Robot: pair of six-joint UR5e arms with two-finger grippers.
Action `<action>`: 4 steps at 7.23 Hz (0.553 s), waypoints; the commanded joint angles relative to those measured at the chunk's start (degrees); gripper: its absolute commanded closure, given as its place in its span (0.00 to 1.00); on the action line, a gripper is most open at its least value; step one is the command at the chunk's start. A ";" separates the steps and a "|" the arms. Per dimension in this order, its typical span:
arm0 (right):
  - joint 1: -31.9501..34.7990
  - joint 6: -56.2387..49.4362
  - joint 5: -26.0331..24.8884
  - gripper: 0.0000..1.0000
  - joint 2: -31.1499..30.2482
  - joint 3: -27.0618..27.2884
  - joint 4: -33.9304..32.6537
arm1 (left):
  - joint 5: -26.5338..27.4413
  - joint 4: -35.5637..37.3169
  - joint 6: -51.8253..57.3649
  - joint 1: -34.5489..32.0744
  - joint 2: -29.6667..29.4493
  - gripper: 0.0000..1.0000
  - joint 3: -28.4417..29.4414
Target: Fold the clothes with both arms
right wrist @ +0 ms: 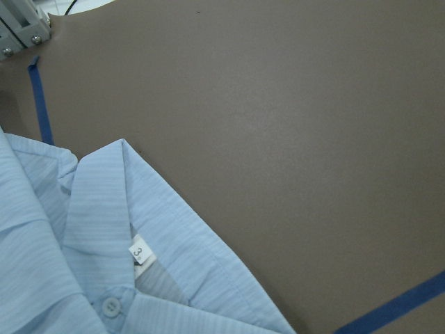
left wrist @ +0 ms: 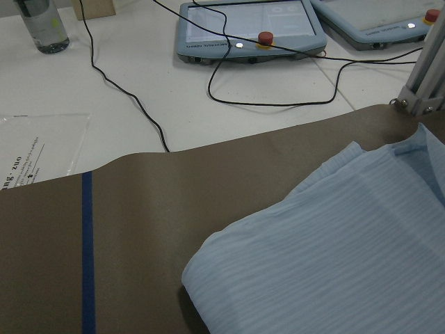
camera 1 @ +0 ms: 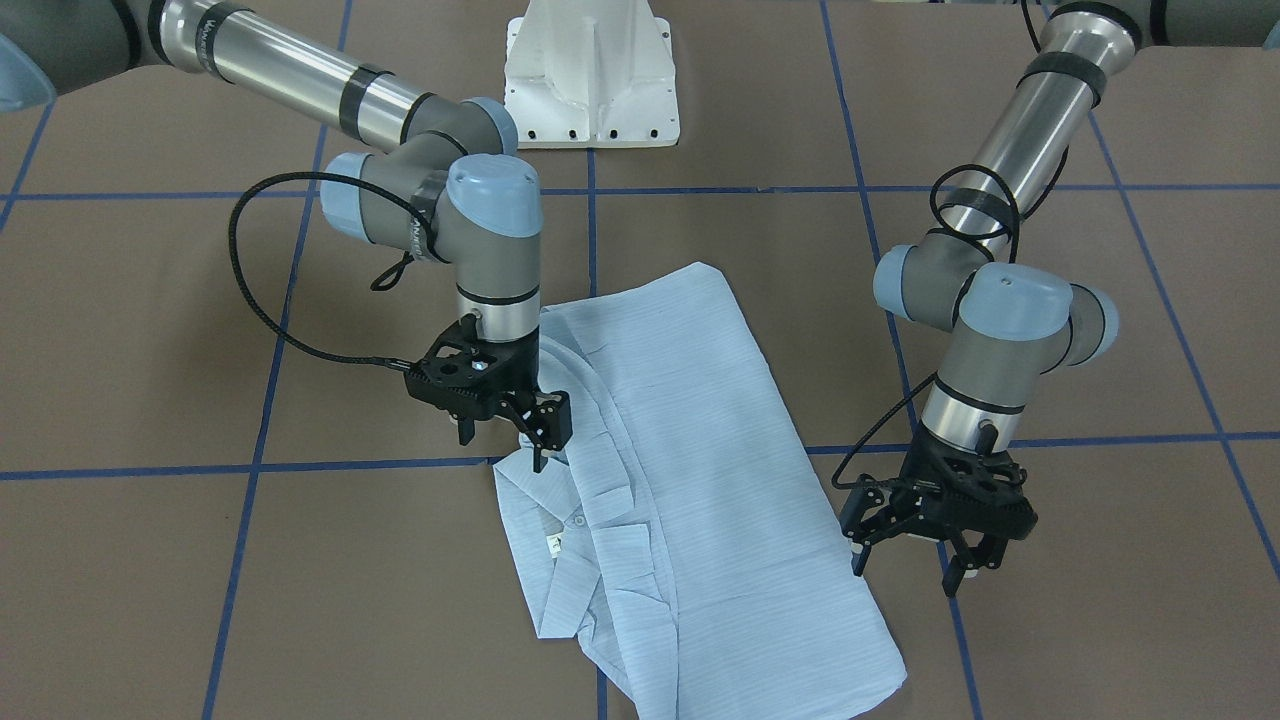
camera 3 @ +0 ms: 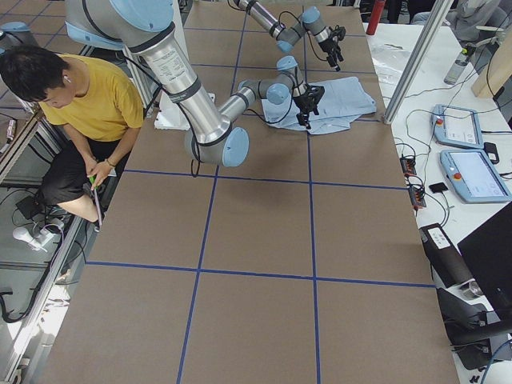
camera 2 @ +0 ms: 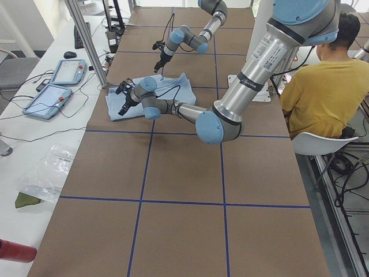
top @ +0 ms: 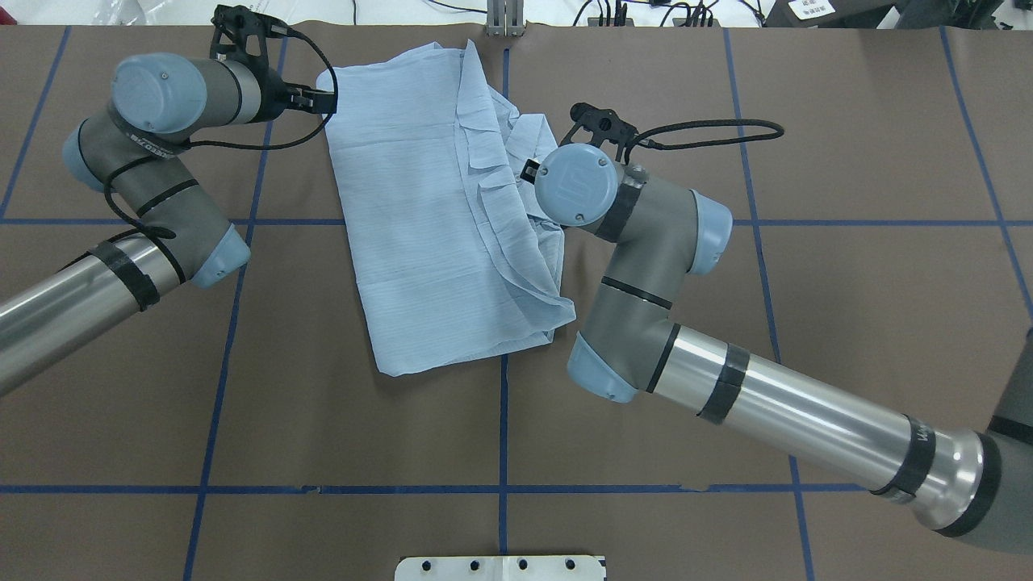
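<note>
Shirt (camera 1: 690, 480) on table (camera 1: 150, 330), left arm (camera 1: 990, 330) jaws open beside it, right arm (camera 1: 490, 230) jaws seemingly open over collar (right wrist: 97, 209), pendants (left wrist: 250, 28) beyond

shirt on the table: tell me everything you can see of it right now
The shirt is thin light-blue cloth with fine stripes, folded lengthwise into a long slanted rectangle, flat on the brown table. Its collar, a white neck label and a small button face up along one rumpled edge. The right gripper is over that edge; contact is unclear. The left gripper is beside the other edge.
</note>
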 commanded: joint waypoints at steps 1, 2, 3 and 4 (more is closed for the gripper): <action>-1.19 1.11 -1.99 0.18 3.08 -3.44 -2.91 | -0.03 -1.16 -1.50 0.94 1.28 0.00 -0.20; -1.28 0.50 -2.08 0.26 2.82 -3.18 -3.63 | -0.03 -1.16 -2.20 1.21 1.29 0.00 -0.20; -1.54 -0.03 -2.08 0.26 2.12 -3.18 -3.72 | -0.03 -1.16 -2.29 1.39 1.29 0.00 -0.11; -1.54 -0.21 -2.34 0.27 1.59 -2.74 -5.73 | 0.06 -1.16 -2.29 1.48 1.29 0.00 -0.11</action>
